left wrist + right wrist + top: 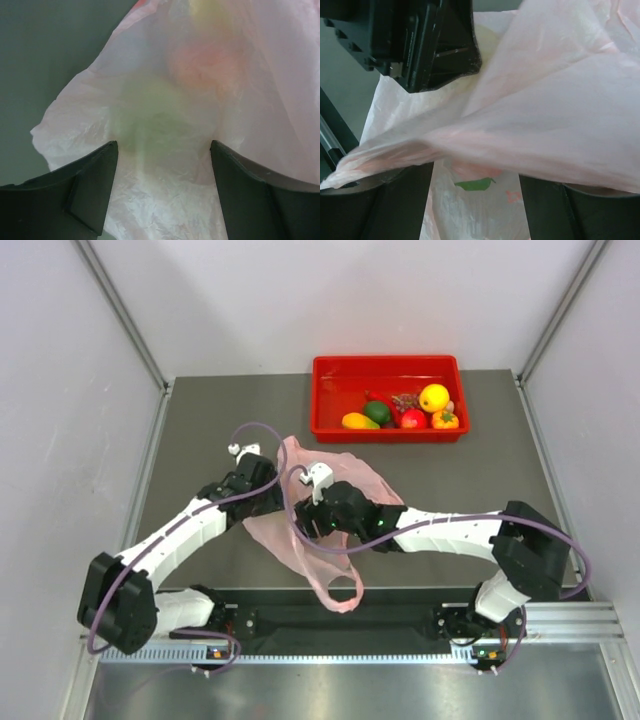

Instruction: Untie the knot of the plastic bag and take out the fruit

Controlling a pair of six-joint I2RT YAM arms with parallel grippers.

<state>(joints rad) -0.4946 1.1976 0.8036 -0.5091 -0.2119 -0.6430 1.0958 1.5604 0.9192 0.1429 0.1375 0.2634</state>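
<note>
Pink plastic bag (272,532) lies on table (190,440) under L gripper (164,149), jaws apart, gripping nothing; fruit (145,117) shows thru it. R gripper (475,172): jaws apart too, bag fold draped across. Knot not seen, so trace handle strips (341,594) first, pinch plastic only.

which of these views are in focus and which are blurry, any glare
Top external: sharp and evenly lit, only soft shadows, no harsh glare on the red tray. Left wrist: the plastic bag fills the frame, the fruit inside just hazy green, pink and yellow blurs through the film. Right wrist: the bag fold nearest the lens is soft and slightly smeared.
</note>
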